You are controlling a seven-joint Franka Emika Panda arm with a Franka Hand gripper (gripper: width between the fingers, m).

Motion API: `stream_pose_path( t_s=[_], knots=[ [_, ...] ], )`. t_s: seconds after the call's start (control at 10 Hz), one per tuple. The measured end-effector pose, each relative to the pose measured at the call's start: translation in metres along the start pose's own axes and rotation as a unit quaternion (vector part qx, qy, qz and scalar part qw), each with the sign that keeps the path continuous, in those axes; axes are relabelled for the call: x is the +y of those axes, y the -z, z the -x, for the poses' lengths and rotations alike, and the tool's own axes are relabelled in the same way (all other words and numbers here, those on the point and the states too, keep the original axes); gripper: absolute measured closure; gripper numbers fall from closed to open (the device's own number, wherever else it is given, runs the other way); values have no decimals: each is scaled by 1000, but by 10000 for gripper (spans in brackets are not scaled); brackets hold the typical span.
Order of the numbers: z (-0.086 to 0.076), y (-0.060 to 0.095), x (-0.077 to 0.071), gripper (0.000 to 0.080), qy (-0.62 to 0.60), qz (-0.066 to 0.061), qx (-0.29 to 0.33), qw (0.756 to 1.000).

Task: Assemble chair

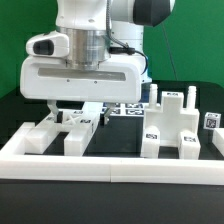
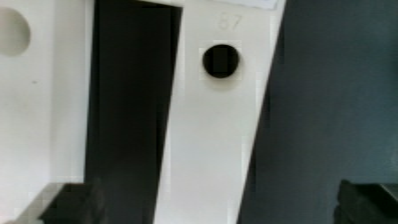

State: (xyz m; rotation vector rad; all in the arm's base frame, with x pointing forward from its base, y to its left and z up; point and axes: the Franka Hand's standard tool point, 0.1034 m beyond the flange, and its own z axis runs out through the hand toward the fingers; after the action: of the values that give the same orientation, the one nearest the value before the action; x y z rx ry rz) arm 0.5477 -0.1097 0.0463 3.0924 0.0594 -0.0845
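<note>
Behind the long low white border rail (image 1: pixel 110 163) that runs along the front of the black bench (image 1: pixel 12 112), the chunky white plastic chair pieces stand in a loose row. At the rail's end on the exterior view's left, a short white block (image 1: pixel 40 136) stands just behind the rail. Beside it is a second white upright block (image 1: pixel 76 137), with a dark gap between the two. Above and just behind these two, the white robot arm (image 1: pixel 95 20) reaches down, low over some small tagged white pieces (image 1: pixel 85 118). From this view the grasping part is hard to make out. The wrist view shows the dark fingers (image 2: pixel 71 205) standing wide apart and clamped on nothing. A long flat white plastic slat (image 2: pixel 214 140) with a black oval hole (image 2: pixel 219 60) lies between them; whether they touch it I cannot tell. Another broad white piece (image 2: pixel 45 110) lies beside the slat across a dark gap. Behind the rail's middle and further back lies the thin flat white marker board (image 1: pixel 130 108) with its black-and-white tags. Towards the exterior view's right, just behind the rail, stands the largest piece, a blocky white plastic body with upright posts (image 1: pixel 172 118) and small square tags on its front. Past it, near the rail's right end, a small white tagged block (image 1: pixel 212 124) sits apart.
</note>
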Motion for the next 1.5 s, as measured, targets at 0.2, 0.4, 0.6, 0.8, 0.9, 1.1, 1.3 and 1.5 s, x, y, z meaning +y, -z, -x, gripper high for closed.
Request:
stream_pose_path(
  t_s=[0.2,0.4,0.6,0.8,0.9,1.1,1.3,1.5],
  knots=[
    [2,-4,12,151,10,1,2,1000],
    [-1,-9,17,151,5,4,14,1000],
    [0,-14,14,151,5,4,10,1000],
    [0,-16,10,151,7,3,8,1000],
    [0,-17,7,151,6,3,7,1000],
    [1,-22,4,151,8,3,4,1000],
    [4,-28,3,151,9,4,0,1000],
    [7,-33,1,151,11,3,-5,1000]
  ],
)
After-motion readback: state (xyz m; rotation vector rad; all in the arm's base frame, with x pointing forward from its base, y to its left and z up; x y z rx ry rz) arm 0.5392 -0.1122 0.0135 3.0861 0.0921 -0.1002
